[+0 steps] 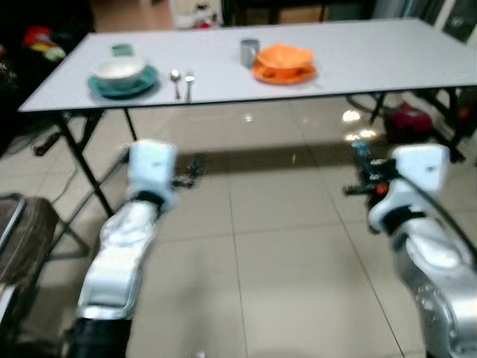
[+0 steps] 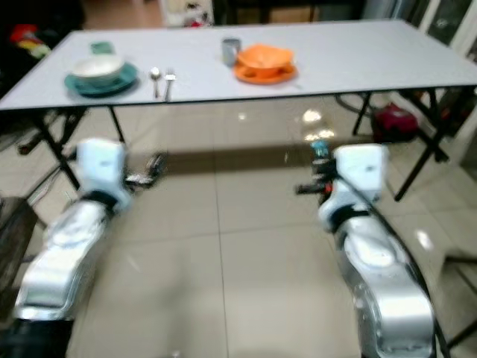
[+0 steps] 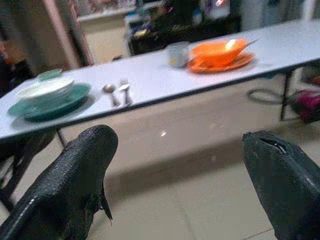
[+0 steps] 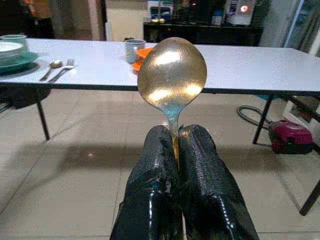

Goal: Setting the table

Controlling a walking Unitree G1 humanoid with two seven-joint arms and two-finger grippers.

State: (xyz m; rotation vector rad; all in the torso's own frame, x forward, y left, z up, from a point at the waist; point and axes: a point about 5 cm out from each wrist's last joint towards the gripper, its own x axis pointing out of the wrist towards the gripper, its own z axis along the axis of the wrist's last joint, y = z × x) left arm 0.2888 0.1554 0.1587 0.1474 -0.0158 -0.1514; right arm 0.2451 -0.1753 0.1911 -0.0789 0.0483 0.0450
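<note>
A white folding table stands ahead of me. On its left sits a white bowl on a teal plate, with a spoon and a fork beside it. Further right an orange bowl on an orange plate stands next to a grey cup. My right gripper is shut on the handle of a gold spoon, bowl end up, held over the floor short of the table. Its mate, my left gripper, hangs open with nothing between its fingers.
Black table legs stand at the left and right. A red vacuum cleaner with a hose lies on the floor under the table's right end. A dark chair is at my left. Tiled floor stretches between me and the table.
</note>
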